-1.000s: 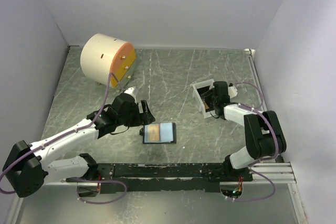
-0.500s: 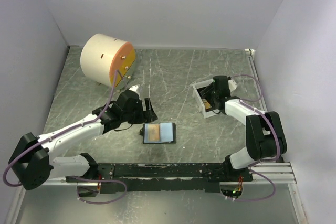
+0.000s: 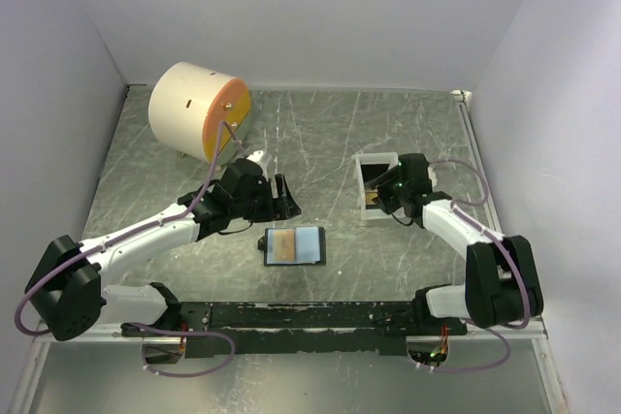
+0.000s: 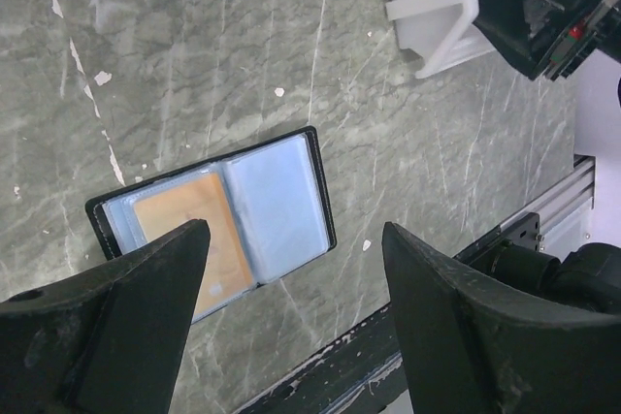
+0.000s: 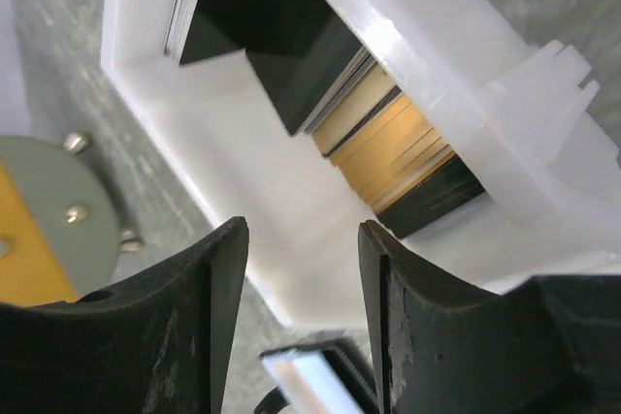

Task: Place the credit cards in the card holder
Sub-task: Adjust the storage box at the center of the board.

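Your left arm [image 3: 146, 235]: runs from the near-left base up and to the right, stretched low and long, shoulder link folded back by the base. Left gripper [image 3: 283, 197] [image 4: 291, 239] points right. In the wrist view both its fingers [image 4: 136, 322] stand wide apart with nothing between them.

Your right arm [image 3: 451, 220]: dark upper link stands at the near right, white forearm runs up and to the left. Right gripper [image 3: 385, 191] [image 5: 303, 239] points left and is tipped downward. Its fingers [image 5: 189, 322] are moderately parted and clamp nothing.

The two grippers face each other, well apart.
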Tool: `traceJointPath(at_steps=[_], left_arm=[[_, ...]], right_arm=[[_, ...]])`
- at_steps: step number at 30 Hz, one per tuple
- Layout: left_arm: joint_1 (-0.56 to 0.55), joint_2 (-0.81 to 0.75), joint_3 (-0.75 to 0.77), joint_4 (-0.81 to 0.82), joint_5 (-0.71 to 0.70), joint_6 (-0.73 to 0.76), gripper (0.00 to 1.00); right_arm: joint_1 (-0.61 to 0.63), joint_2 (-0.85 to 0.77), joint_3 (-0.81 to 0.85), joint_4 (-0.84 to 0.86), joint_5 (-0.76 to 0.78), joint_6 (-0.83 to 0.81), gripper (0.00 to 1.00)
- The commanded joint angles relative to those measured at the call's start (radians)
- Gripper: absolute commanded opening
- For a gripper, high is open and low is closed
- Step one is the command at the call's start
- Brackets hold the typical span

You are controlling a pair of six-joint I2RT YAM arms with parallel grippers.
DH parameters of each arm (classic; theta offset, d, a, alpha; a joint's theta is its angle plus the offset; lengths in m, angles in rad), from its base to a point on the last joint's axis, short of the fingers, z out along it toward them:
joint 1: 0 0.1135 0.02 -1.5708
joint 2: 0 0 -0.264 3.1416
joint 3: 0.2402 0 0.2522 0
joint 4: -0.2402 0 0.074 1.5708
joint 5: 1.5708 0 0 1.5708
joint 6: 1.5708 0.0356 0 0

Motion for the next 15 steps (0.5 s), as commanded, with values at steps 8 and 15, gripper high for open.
traceJointPath(at_steps=[8,15], left_arm=[[0.005,-0.060,-0.048,0.057,0.062,-0.002,0.83],[0.005,-0.135,-0.050,-0.038,0.005,0.036,0.83]], right_arm=[[0.060,-0.040,0.258,-0.194,0.054,-0.424,0.56],[0.058,0.017,0.403,-0.485,0.348,-0.651,0.58]])
